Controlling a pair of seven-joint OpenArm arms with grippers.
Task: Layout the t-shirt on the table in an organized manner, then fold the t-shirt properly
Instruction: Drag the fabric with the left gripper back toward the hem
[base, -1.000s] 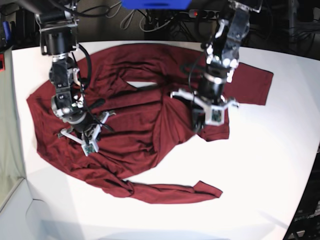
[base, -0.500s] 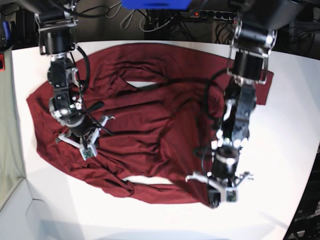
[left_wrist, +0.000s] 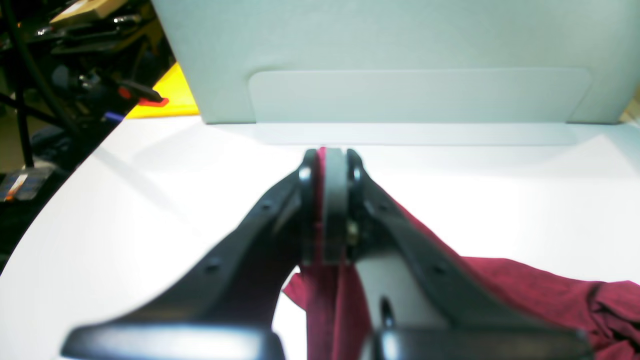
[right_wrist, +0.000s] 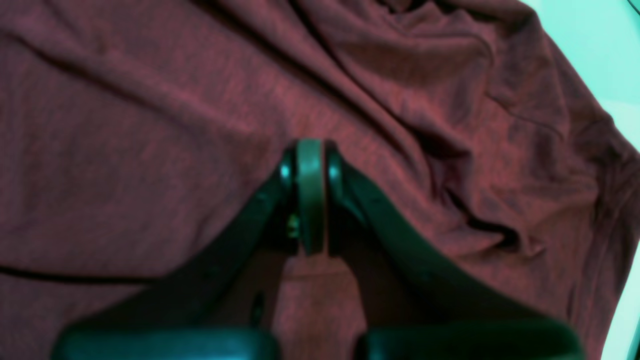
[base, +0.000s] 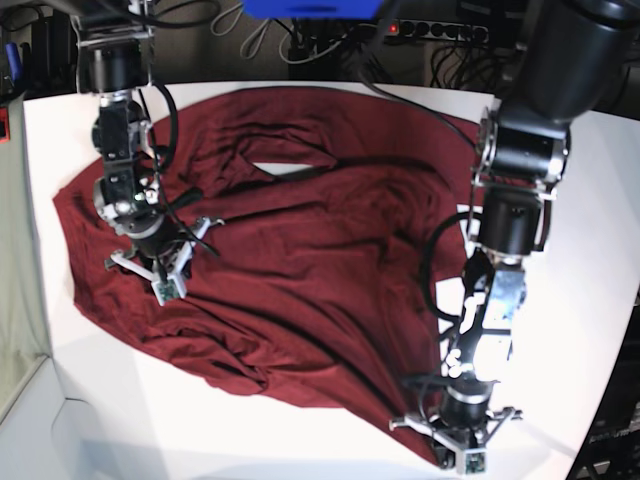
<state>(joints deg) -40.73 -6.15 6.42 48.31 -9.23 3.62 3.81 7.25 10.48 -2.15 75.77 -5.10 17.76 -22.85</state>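
Observation:
The maroon t-shirt (base: 300, 260) lies wrinkled across the white table (base: 600, 300). One corner of it is drawn out toward the front right. My left gripper (base: 462, 462) is raised near the table's front edge, shut on that corner. In the left wrist view, maroon cloth (left_wrist: 525, 285) runs up between the closed pads of the left gripper (left_wrist: 326, 155). My right gripper (base: 165, 288) is at the shirt's left side, shut, with its tips above the fabric. In the right wrist view its pads (right_wrist: 310, 200) meet over the shirt (right_wrist: 150, 125), and no cloth shows between them.
A pale grey panel (left_wrist: 400, 50) stands at the table edge ahead of the left gripper. Cables and a power strip (base: 430, 28) lie behind the table. A yellow object (left_wrist: 165, 95) sits off the table's corner. Bare table (left_wrist: 150, 210) shows beside the left gripper.
The left gripper has dragged the shirt's corner from the middle right toward the front right edge, drawing the cloth out. The right gripper has stayed nearly in place.

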